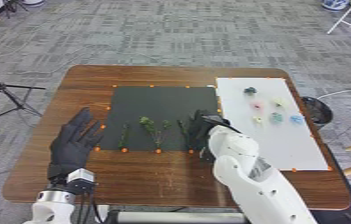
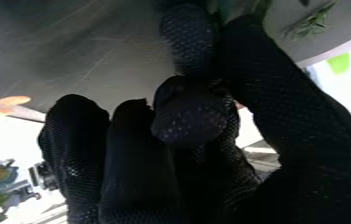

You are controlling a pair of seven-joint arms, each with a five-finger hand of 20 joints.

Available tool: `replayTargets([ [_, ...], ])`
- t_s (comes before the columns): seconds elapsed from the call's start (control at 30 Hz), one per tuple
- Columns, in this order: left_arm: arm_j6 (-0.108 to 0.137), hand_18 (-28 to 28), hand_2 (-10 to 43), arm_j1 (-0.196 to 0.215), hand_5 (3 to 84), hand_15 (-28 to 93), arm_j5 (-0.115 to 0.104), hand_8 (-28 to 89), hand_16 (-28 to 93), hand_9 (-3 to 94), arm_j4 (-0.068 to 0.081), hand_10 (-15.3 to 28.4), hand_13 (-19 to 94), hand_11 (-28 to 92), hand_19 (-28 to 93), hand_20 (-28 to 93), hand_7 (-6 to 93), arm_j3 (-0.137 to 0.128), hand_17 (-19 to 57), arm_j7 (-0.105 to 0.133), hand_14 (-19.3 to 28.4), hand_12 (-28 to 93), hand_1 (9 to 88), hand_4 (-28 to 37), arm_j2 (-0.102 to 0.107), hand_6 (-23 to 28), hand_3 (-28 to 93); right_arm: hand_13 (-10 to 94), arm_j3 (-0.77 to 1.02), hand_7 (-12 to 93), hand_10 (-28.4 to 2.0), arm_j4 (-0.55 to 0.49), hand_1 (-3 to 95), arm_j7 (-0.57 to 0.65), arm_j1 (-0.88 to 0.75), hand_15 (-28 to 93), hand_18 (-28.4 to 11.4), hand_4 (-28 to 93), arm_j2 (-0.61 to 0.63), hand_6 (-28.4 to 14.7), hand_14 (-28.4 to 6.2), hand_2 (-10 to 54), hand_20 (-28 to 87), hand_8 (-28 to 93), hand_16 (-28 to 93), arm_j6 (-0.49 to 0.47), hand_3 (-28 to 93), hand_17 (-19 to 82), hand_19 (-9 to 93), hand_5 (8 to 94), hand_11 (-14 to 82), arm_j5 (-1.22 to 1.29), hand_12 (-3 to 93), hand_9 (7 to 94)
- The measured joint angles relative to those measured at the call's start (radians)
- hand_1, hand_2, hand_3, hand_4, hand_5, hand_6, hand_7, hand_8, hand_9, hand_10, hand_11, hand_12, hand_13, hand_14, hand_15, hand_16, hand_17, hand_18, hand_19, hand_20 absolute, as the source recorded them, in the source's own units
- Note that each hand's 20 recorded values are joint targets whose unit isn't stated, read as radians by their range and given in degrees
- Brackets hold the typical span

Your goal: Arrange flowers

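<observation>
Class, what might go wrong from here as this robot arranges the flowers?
The right hand is close to a thin green stem on the dark mat and may nudge or crush it. A leftward sweep might disturb the branching stem. The right arm overlaps the white sheet; swinging across, it might scatter the small flower heads.

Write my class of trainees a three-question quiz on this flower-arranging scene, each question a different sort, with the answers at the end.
1. True or false: the pink flower lies on the white sheet.

2. Which of the robot's hands is nearer the white sheet?
a) the left hand
b) the right hand

3. Fill the gap: the green stems lie on the ____ sheet.

Key: 1 true; 2 b; 3 black.
</observation>
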Motion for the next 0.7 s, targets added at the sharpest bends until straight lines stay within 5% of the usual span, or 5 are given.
replayTargets([
  [0.13,0.000,20.4,-6.8,0.000,22.5,8,0.000,-12,9,17.2,0.000,9.7,14,13,35,7,22.7,0.000,-18.7,0.000,14.0,19,22.4,-28.3,0.000,2.2,67,88,0.003,37,-7.6,-0.006,25.1,-0.016,-0.001,82,-18.8,-18,0.009,-2.4,-3.3,-5.4,70,-9,36,-0.009,78,59,93,75.2,58.4,-0.015,42.5,87.7],
  [0.47,0.000,20.4,-6.9,0.001,22.5,8,0.000,-12,9,17.2,0.000,9.7,14,13,35,7,22.6,-0.001,-18.7,0.001,13.9,19,22.4,-28.3,-0.001,2.2,67,83,0.021,14,-10.6,-0.040,16.9,-0.036,-0.015,81,-20.7,-20,0.015,-6.7,-5.3,-7.7,69,-8,36,-0.020,71,55,93,60.2,52.3,-0.040,38.6,83.9],
  [0.7,0.000,20.4,-7.0,0.002,22.4,8,0.000,-12,9,17.2,-0.002,9.6,14,13,35,7,22.6,-0.002,-18.7,0.002,13.9,19,22.4,-28.3,-0.002,2.2,67,68,0.091,11,-15.6,-0.076,21.2,-0.069,-0.045,82,-23.4,-21,0.025,-8.7,-10.9,-9.3,58,-6,31,0.044,74,38,93,45.6,40.5,-0.081,30.3,61.5],
])
